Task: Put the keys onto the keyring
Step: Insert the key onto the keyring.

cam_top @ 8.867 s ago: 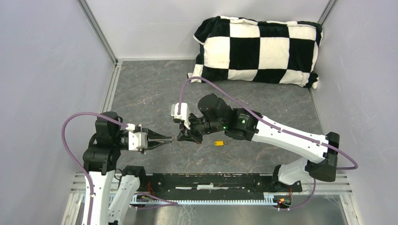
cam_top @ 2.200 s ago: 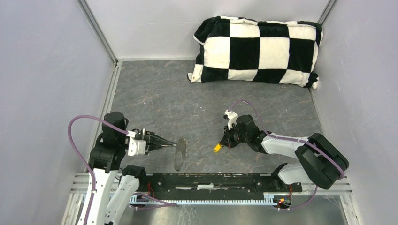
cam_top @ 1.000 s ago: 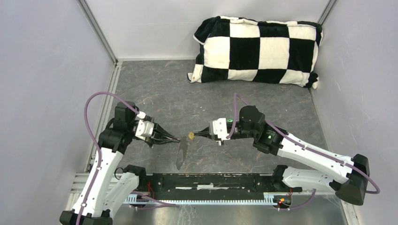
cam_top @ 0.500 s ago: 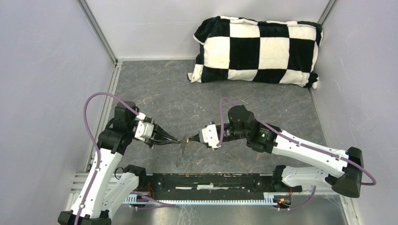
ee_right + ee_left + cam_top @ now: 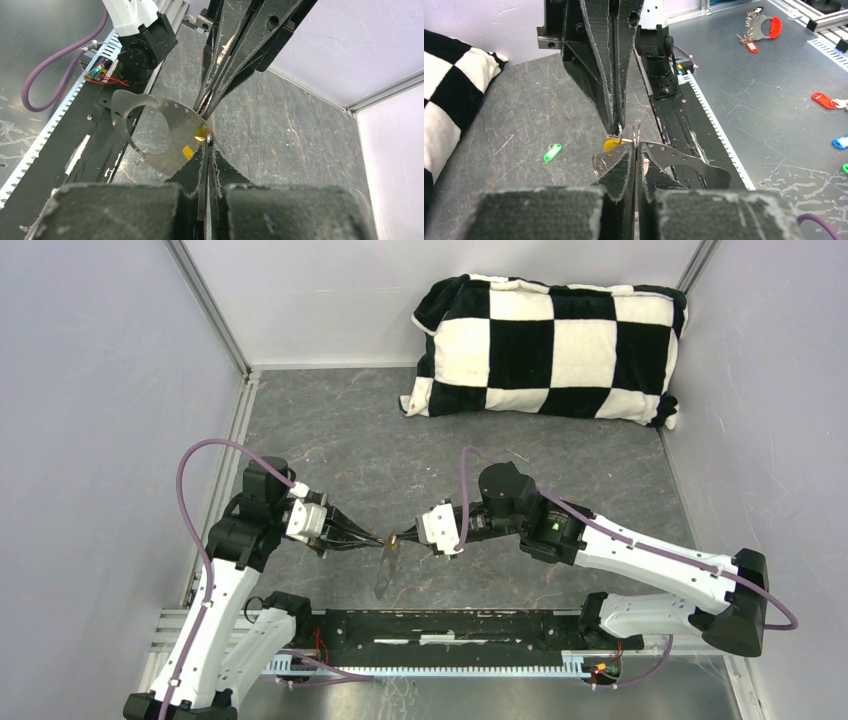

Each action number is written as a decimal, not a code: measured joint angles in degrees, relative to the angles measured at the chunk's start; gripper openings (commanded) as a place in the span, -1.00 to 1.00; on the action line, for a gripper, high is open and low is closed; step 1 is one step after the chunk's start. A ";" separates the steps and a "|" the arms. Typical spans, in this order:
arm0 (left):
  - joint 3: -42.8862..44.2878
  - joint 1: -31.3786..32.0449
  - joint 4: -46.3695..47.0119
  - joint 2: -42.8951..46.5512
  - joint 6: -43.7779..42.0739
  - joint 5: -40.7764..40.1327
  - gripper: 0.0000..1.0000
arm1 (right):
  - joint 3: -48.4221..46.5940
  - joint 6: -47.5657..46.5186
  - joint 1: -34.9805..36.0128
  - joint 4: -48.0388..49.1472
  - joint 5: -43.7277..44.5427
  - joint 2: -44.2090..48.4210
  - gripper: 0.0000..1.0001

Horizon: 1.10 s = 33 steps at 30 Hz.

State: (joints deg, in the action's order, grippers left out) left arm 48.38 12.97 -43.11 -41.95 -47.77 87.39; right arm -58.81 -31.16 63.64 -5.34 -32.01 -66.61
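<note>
My left gripper is shut on the keyring, a silvery-grey curved metal band that hangs below its tips. My right gripper is shut on the yellow key by its small wire loop. The two grippers meet tip to tip above the table. The yellow key sits right against the keyring's upper end; whether it is threaded on, I cannot tell. The green key lies flat on the table beyond, hidden in the top view.
A black-and-white checkered pillow lies at the back right. A black rail runs along the near edge between the arm bases. Grey walls close in both sides. Other coloured key tags lie on a bench outside.
My right gripper has carried the yellow key leftward until its tips reach the left gripper's tips. The left gripper has stayed put with the keyring hanging from it.
</note>
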 measured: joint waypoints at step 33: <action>0.00 0.00 -0.04 0.11 -0.02 -0.11 -0.96 | -1.81 0.46 1.90 -1.73 -0.04 -1.46 -0.99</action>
State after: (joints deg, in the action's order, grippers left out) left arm 48.38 12.97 -43.16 -41.85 -47.79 87.29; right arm -60.62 -30.70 65.54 -7.07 -32.05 -68.07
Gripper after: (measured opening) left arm 0.040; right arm 0.007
